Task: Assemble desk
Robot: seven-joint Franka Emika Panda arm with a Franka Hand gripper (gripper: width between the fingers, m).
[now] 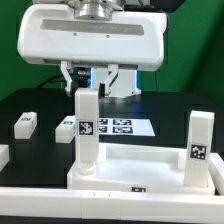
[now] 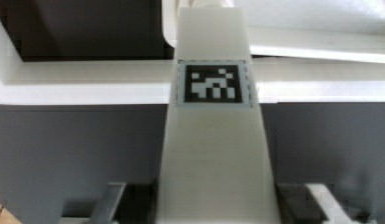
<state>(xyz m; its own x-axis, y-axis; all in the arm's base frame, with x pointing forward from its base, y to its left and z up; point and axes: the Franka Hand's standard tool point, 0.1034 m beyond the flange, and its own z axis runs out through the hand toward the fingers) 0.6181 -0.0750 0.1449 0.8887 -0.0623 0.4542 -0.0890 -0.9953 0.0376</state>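
Along the tabletop's (image 1: 30,100) near edge we find the desk panel (image 1: 130,172), with one leg (image 1: 87,130) and a second leg (image 1: 200,140) upright in its corners. The pincer (image 1: 93,78) hangs over the first, jaws closed on its top, holding it. Farther back, by the marker board (image 1: 118,127), loose legs (image 1: 25,123) are unfitted: about half done, we judge.

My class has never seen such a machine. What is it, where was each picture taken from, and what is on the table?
The machine is a robot arm building a desk. One picture comes from a camera off the arm, the other from one on its wrist, looking past its gripper. On the black table lies the desk's white panel, with two legs upright on it: the leg under the gripper and a second leg at the exterior view's right. Two loose legs lie behind. The gripper straddles its leg with its jaws closed, holding it.
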